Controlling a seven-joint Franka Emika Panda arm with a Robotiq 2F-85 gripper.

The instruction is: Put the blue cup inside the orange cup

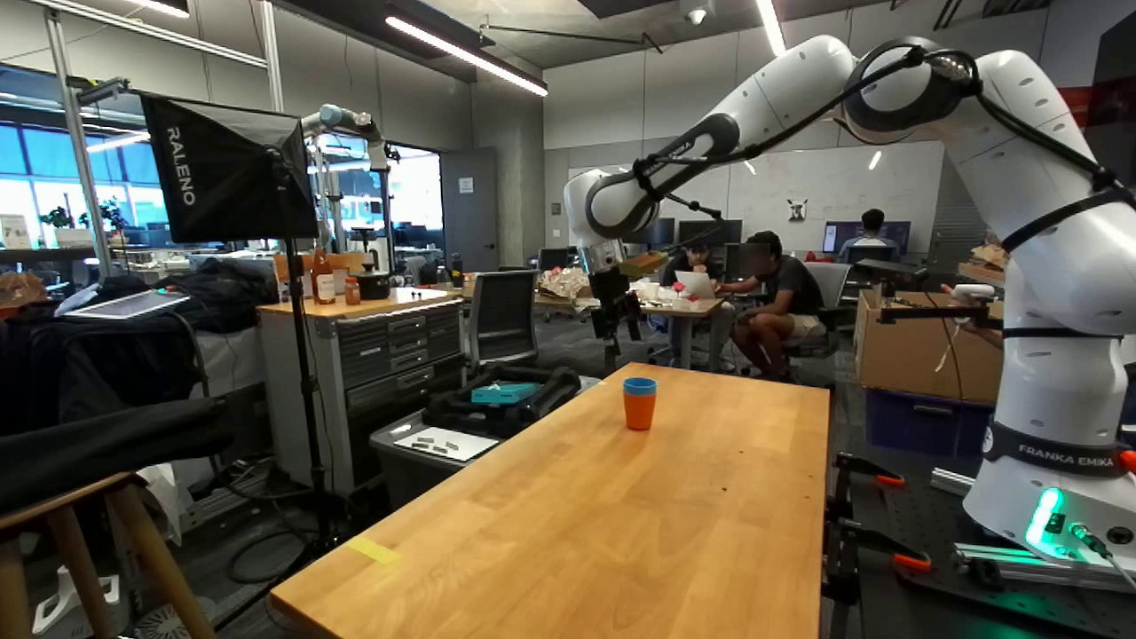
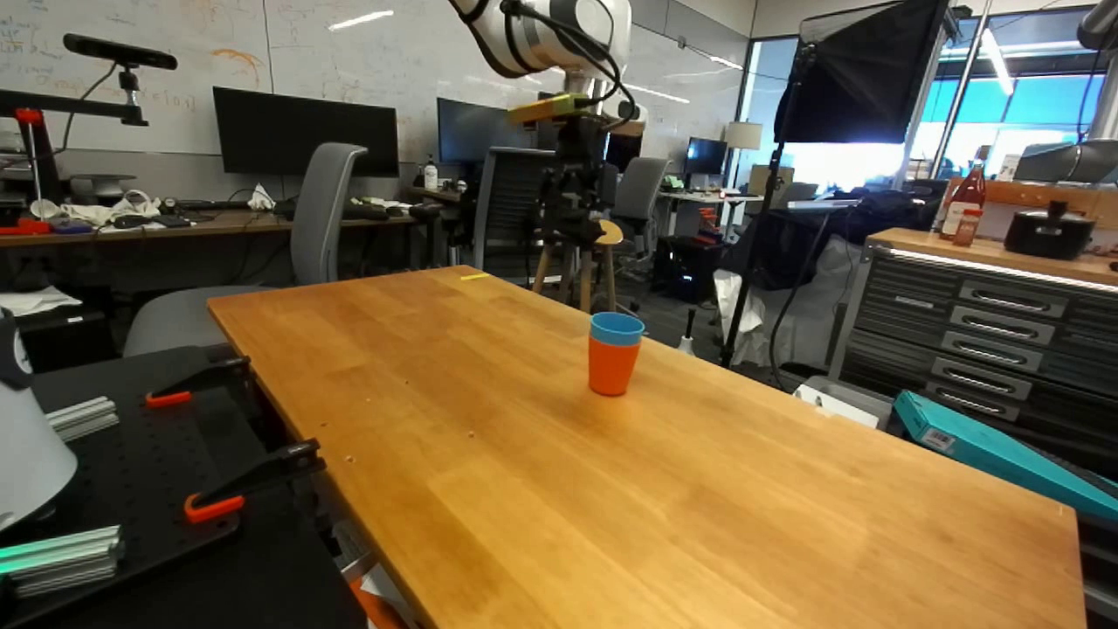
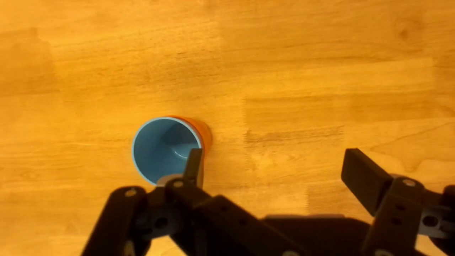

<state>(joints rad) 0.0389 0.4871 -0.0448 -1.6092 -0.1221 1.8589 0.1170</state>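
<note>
The blue cup (image 1: 639,387) sits upright inside the orange cup (image 1: 638,414), with only its upper band and rim showing above the orange one. The blue cup (image 2: 617,328) and the orange cup (image 2: 612,367) look the same way in an exterior view. In the wrist view I look down into the blue cup (image 3: 156,149), and a sliver of the orange cup (image 3: 206,134) shows at its right. My gripper (image 3: 273,151) is open and empty, apart from the cups and above them. Its left finger hides part of the blue rim. The gripper shows in both exterior views (image 1: 622,334) (image 2: 569,229).
The cups stand on a wooden table (image 1: 621,532), near one long edge (image 2: 742,377). Black clamps with orange tips (image 2: 214,508) hold on at the robot's side. A grey bin with a white sheet (image 1: 448,442) and a softbox stand (image 1: 306,390) are beside the table.
</note>
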